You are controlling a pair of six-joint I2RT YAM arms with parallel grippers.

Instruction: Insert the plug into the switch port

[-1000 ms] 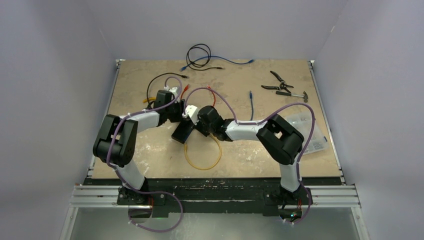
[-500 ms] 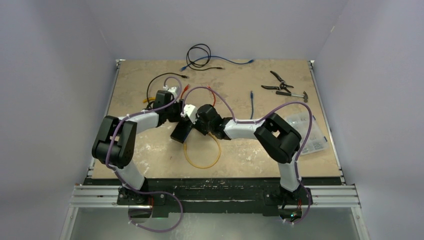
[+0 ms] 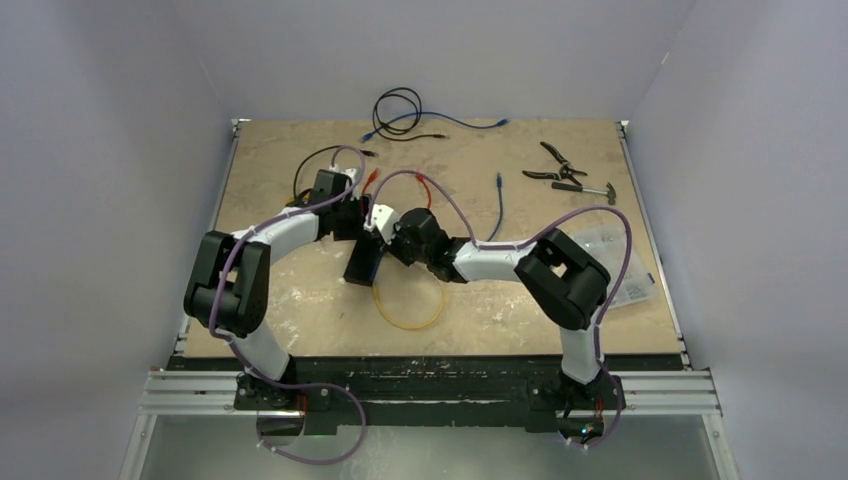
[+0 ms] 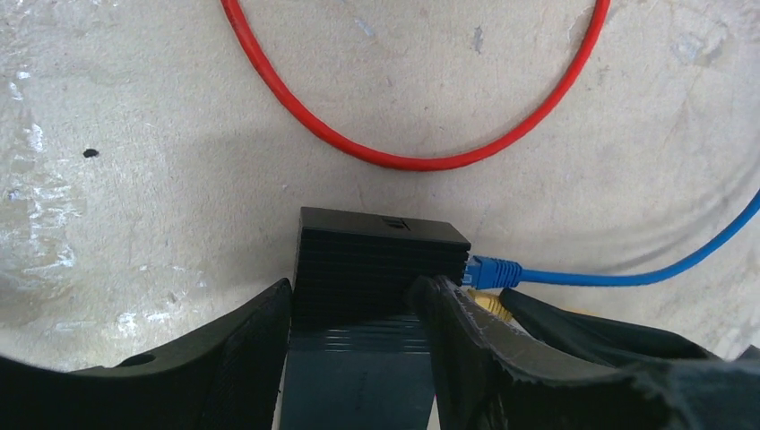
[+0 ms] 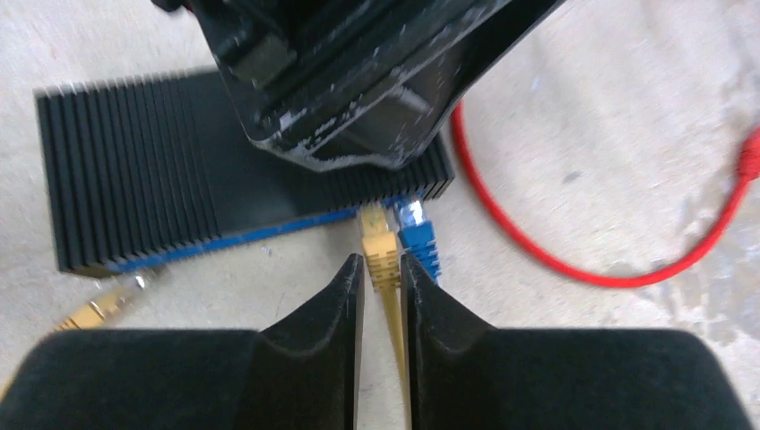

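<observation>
Right wrist view: I find the yellow plastic plug (image 5: 378, 246) seated in the flat ribbed black switch (image 5: 134, 170). The right gripper (image 5: 382, 269) is slightly parted astride the plug's yellow cable (image 5: 394, 331). The left gripper (image 4: 354, 285) straddles the switch; I cannot tell if it grips.

Soft, even light falls from above on my table (image 3: 300, 310), which is bright with only faint shadows. My right wrist view is blurred, smearing the ribs of the switch (image 5: 134, 170). My left wrist view is sharp, with a soft shadow beside the switch.
</observation>
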